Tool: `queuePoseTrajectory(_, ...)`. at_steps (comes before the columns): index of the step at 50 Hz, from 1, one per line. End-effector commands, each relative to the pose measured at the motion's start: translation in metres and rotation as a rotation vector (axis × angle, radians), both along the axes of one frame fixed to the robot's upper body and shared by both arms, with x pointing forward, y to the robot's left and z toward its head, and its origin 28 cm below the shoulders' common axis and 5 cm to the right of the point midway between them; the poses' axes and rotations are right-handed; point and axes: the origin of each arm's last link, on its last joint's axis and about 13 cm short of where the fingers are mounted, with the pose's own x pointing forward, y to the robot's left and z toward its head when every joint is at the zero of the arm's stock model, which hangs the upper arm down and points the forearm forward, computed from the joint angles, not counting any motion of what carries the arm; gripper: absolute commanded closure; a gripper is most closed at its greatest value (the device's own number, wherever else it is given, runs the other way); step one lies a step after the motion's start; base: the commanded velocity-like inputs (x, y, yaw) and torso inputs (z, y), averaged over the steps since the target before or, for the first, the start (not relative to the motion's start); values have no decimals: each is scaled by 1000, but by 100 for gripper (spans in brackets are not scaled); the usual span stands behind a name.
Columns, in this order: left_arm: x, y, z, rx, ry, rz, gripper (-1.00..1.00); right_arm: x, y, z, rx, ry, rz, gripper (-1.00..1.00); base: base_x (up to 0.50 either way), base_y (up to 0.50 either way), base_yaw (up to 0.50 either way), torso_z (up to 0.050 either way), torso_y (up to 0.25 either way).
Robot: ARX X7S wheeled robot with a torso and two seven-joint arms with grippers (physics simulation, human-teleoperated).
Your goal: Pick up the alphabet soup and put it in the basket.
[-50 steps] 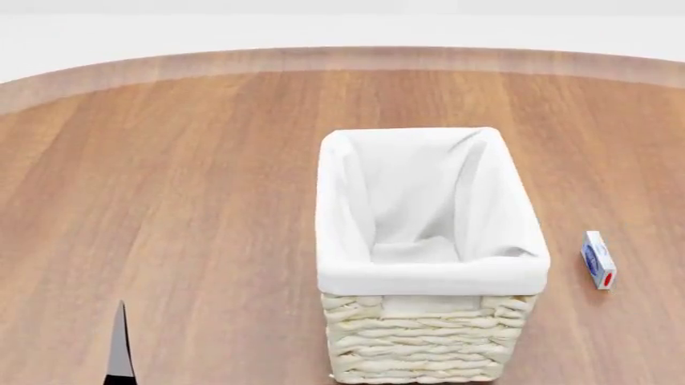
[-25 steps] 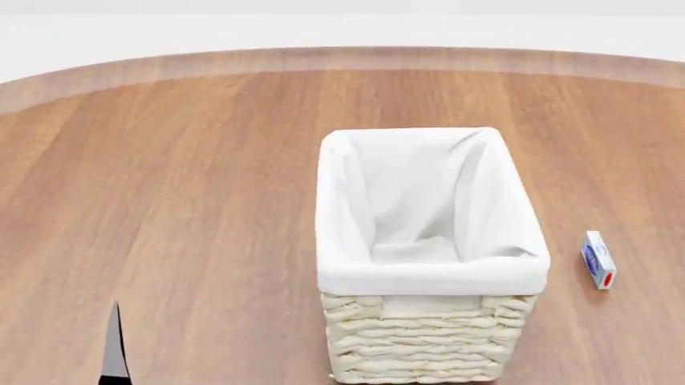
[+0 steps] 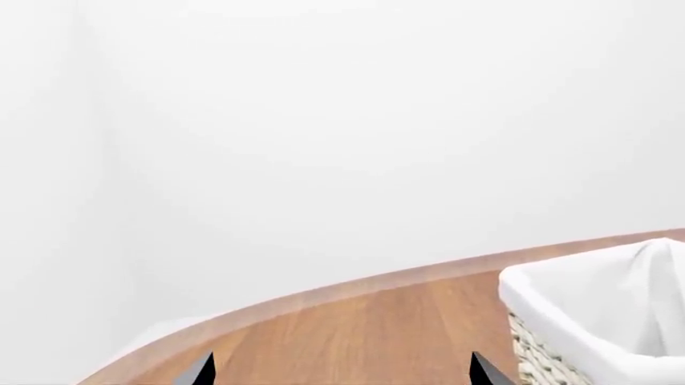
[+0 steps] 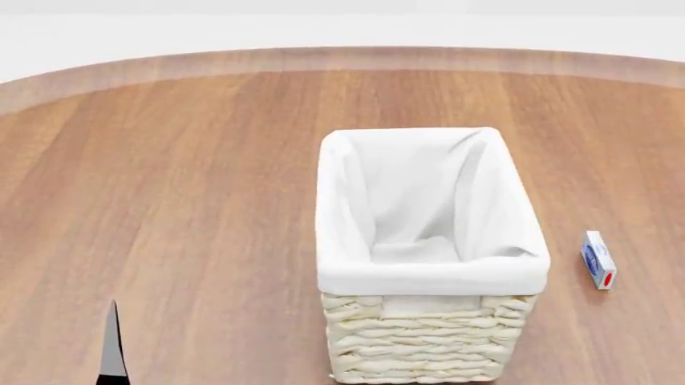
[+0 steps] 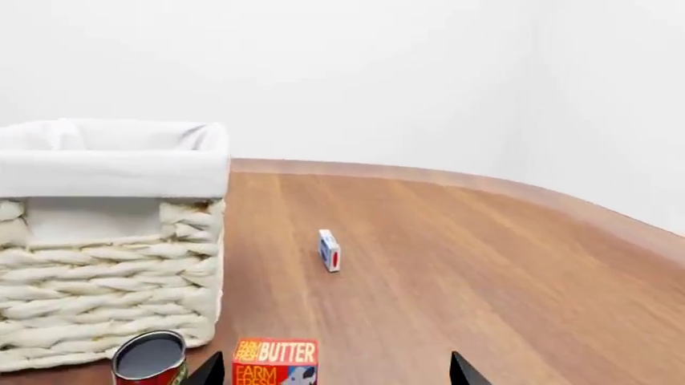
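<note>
Almost nothing has changed over the last second: in the head view the dark tip of my left gripper (image 4: 112, 345) has crept slightly outward along the bottom edge, and the basket (image 4: 428, 277) and the small blue-and-white box (image 4: 597, 258) sit exactly where they were. So I judge the task hasn't really begun; I'm still lining up, with nothing picked.

The basket stands upright in the middle of the wooden counter (image 4: 192, 176), its white cloth liner folded over the rim and nothing visible inside. The alphabet soup isn't in the head view at all. My right wrist camera shows a can (image 5: 150, 358) with a grey lid and red side, just in front of the basket's wicker wall, with a butter box (image 5: 275, 361) close beside it. That can is my likely target, though I can't read its label.

The right gripper (image 5: 337, 370) has its jaws spread wide, two dark tips on either side of the butter box, holding nothing. The left gripper's jaws are also wide apart and empty, pointing past the basket's corner toward the counter's edge.
</note>
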Motion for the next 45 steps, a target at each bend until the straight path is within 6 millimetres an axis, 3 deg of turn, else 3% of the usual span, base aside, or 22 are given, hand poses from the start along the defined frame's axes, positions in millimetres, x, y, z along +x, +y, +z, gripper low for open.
queuePoseTrajectory(1, 1, 0, -1, -2, 4, 1, -100, 0, 0, -15, 11, 23, -47, -100, 0, 0, 0, 0, 0)
queuePoseTrajectory(11, 0, 0, -1, 0, 3, 0, -100, 0, -4, -34, -9, 52, -75, -100, 0, 0, 0, 0, 0)
queuePoseTrajectory(45, 1, 0, -3, -3, 4, -2, -100, -3, 2, -64, -10, 127, -67, -100, 0, 0, 0, 0, 0)
